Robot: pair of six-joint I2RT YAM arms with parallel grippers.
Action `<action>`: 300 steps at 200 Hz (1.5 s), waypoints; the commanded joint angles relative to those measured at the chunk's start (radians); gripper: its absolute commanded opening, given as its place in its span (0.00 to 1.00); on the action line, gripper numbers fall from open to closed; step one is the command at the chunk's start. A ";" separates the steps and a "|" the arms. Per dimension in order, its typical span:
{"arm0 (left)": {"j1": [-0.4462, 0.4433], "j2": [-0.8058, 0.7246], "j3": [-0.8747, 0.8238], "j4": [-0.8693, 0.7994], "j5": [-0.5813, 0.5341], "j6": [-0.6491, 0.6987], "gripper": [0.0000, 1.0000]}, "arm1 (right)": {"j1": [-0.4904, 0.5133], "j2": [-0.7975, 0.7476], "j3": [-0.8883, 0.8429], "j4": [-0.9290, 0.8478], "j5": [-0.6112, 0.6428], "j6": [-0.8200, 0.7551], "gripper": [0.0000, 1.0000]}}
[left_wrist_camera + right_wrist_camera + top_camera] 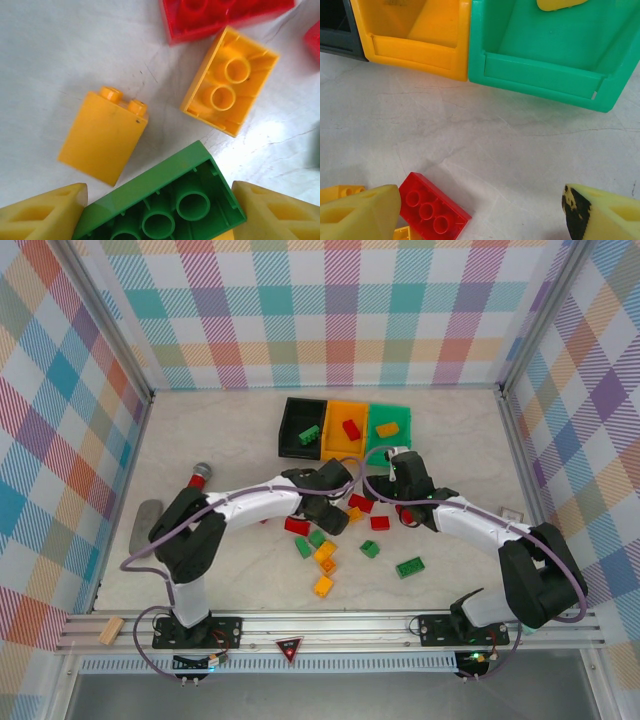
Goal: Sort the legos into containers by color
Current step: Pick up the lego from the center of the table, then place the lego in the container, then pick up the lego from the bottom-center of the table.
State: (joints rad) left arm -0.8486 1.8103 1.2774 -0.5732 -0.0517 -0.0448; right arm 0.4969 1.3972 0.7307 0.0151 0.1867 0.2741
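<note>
1. The left gripper (160,217) is seen clamped on an upturned green brick (165,200). A yellow brick (102,137) lies on the table (45,60) at 11 o'clock.
2. The right gripper (480,212) is held apart over a red brick (434,210).
3. Green is already kept in the black bin (297,412), red in the orange bin (338,412) and yellow in the green bin (398,412).
4. The green brick is therefore judged due for the black bin, at 11 o'clock from the left gripper. It should be raised clear of loose bricks and released only once centred above that bin.
</note>
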 commanded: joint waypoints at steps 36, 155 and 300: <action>0.089 -0.069 0.090 -0.002 -0.132 -0.078 0.58 | 0.003 -0.004 -0.002 0.013 -0.004 0.012 0.84; 0.389 0.263 0.626 -0.076 -0.033 -0.137 0.74 | 0.002 -0.027 -0.013 0.014 0.014 0.007 0.84; 0.394 -0.272 -0.194 0.375 0.065 -0.201 0.88 | 0.003 0.006 0.000 0.016 -0.053 0.014 0.85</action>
State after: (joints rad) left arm -0.4511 1.6566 1.2377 -0.3607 -0.0147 -0.2375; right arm 0.4969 1.3972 0.7307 0.0151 0.1829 0.2764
